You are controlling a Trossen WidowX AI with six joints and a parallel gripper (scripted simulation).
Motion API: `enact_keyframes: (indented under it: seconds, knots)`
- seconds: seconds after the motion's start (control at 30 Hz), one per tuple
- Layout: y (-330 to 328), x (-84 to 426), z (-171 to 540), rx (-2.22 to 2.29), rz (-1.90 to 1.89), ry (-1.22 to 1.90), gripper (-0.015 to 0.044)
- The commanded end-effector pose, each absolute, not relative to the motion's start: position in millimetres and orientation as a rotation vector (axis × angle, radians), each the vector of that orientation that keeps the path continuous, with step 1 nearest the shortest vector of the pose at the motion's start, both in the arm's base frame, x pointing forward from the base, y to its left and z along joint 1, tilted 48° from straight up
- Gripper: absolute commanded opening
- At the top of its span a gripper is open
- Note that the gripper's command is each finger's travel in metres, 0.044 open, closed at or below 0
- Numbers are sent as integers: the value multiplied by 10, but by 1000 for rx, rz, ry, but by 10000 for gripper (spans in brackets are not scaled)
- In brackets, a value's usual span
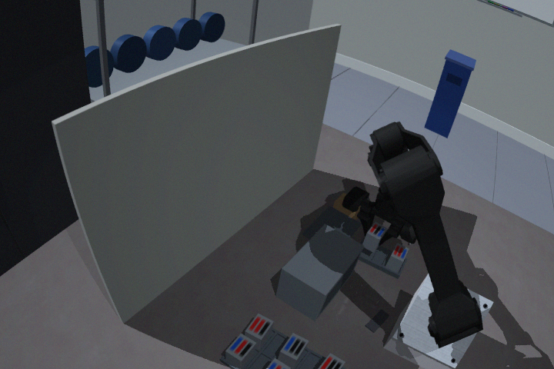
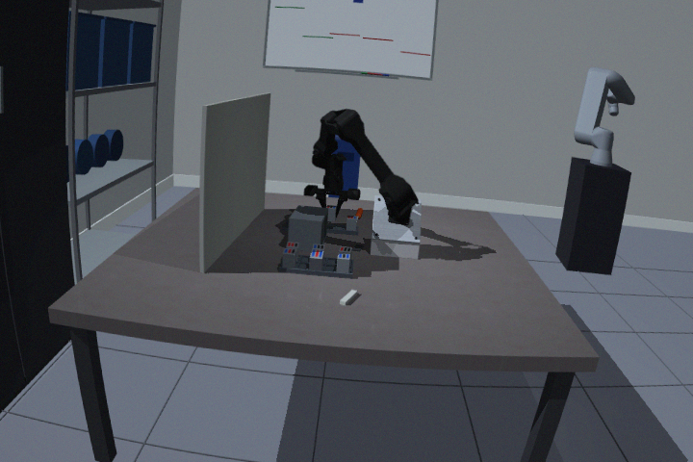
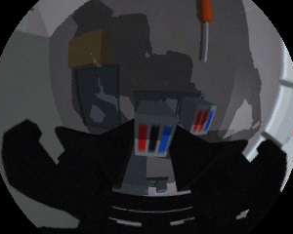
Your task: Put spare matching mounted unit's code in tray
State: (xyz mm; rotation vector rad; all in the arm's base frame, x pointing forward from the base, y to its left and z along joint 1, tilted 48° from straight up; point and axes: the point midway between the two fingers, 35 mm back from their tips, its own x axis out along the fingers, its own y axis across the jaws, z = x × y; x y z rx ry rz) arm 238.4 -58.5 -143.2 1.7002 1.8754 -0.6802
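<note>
My gripper [image 1: 378,236] [image 2: 331,210] [image 3: 152,121] is shut on a grey spare [image 1: 374,239] [image 3: 153,138] with red, black and blue bars. The spare is upright and looks slightly raised over the dark rack [image 1: 380,266] [image 2: 338,231]. A second spare [image 1: 398,256] [image 2: 351,223] [image 3: 200,116], with red, red and blue bars, stands in that rack. The dark flat tray [image 1: 336,216] [image 3: 98,78] lies to the left of the held spare in the wrist view. I cannot identify the mounted unit or see its printed back code.
A grey box [image 1: 305,278] [image 2: 306,229] stands beside the rack. A tall panel [image 1: 199,165] [image 2: 233,179] stands at the left. A tan block [image 3: 87,50] is behind the tray. An orange-handled screwdriver [image 3: 205,12] lies beyond the rack. Several coded units [image 1: 258,326] [image 2: 316,258] stand at the front.
</note>
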Motion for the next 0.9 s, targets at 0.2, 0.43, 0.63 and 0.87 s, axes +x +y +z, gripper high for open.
enact_keyframes:
  seconds: [0.2,0.43,0.63,0.87]
  knots:
    - [-936,2435,-1112,1693,-673,1858,0]
    - [-1107,2483,-972,1699,-677,1850,0]
    - [-1359,2509,-714,1693,-677,1855,0]
    - [-1459,2515,-600,1691,-677,1857,0]
